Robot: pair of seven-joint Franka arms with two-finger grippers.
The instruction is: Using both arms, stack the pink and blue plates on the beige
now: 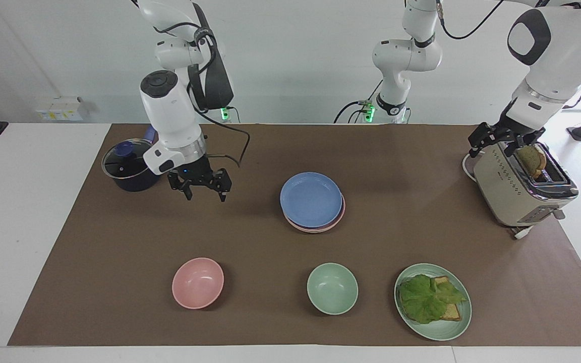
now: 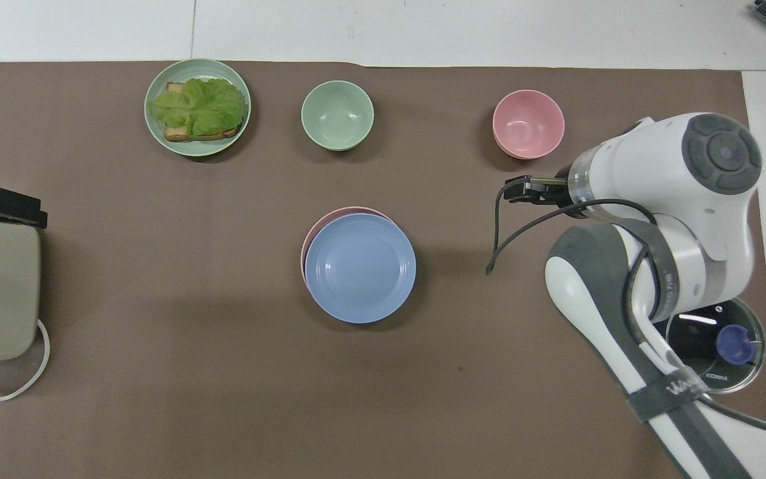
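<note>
Both stacked plates (image 1: 312, 200) well apart from right end effector (image 1: 200, 187).
</note>
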